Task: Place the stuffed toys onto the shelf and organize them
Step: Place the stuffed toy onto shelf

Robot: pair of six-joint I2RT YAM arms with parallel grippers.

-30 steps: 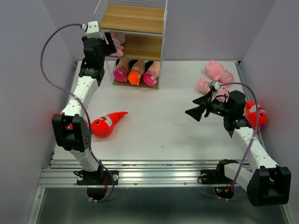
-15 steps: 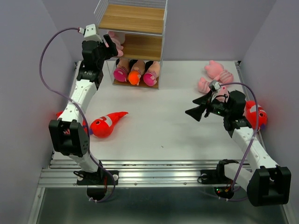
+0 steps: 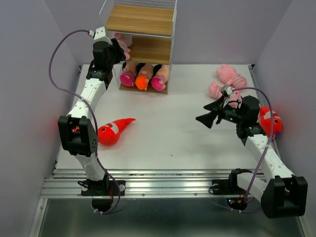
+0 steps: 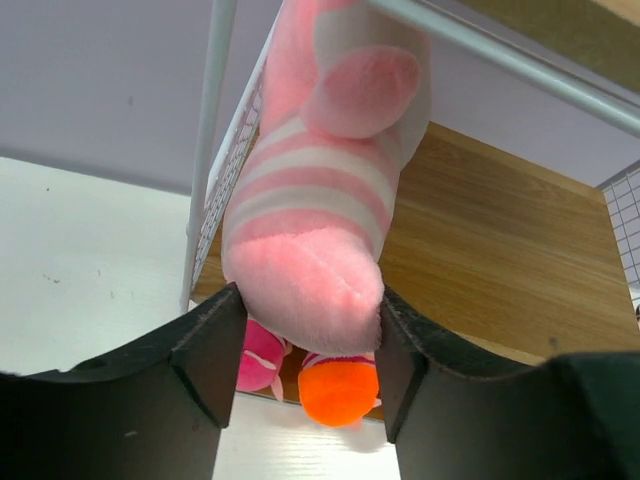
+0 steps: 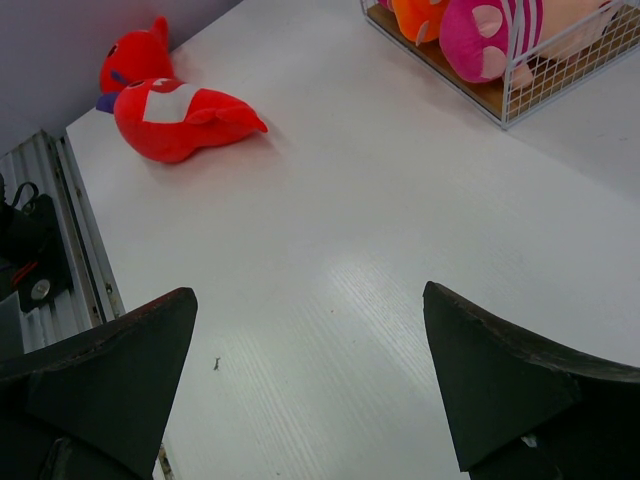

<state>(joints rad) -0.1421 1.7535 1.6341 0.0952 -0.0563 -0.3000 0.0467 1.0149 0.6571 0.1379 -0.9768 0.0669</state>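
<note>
My left gripper (image 3: 116, 47) is closing on a pink striped-leg toy (image 4: 318, 210) at the left side of the shelf's (image 3: 143, 19) middle board (image 4: 500, 260); the toy (image 3: 122, 44) shows there in the top view too. Three dolls (image 3: 144, 76) lie on the bottom board. A red shark (image 3: 112, 131) lies on the table at the left, also in the right wrist view (image 5: 175, 115). Another red shark (image 3: 269, 121) lies behind my right arm. Two pink toys (image 3: 228, 80) lie at the back right. My right gripper (image 3: 207, 114) is open and empty above the table.
The shelf's top board (image 3: 140, 17) is bare. The wire side panel (image 4: 215, 190) of the shelf stands just left of the pink toy. Purple walls close in the table on the left, back and right. A metal rail (image 3: 163, 182) runs along the near edge.
My left gripper has moved a little down at the pink toy, closer into the shelf's middle tier. The right arm has not moved.
</note>
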